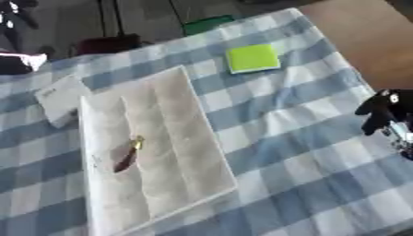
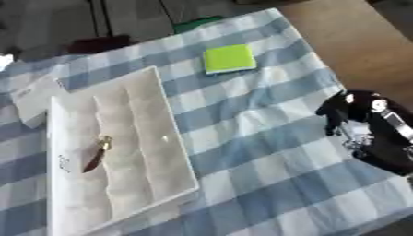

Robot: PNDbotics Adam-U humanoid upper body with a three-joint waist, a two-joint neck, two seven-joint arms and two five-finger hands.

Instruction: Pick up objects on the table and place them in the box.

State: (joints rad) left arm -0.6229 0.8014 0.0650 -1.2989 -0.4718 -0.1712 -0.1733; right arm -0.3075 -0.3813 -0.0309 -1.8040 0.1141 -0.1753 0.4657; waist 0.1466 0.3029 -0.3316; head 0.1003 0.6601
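Note:
A shallow white box [image 1: 185, 115] with long compartments lies on the blue-and-white checked cloth at centre left. Inside one compartment rests a small dark red object with a gold tip [image 1: 127, 156]. A lime green square pad [image 1: 252, 58] sits on the cloth beyond the box, near the upper centre. My right hand [image 2: 348, 110] hangs at the right edge above the cloth, black, with its fingers curled down and nothing in them. It is well apart from both the pad and the box. My left hand shows partly at the upper left edge.
A white flat packet [image 1: 61, 99] lies by the box's far left corner. Bare brown tabletop [image 1: 367, 32] shows past the cloth at the upper right. Dark objects and a green item [image 1: 206, 24] stand beyond the far edge.

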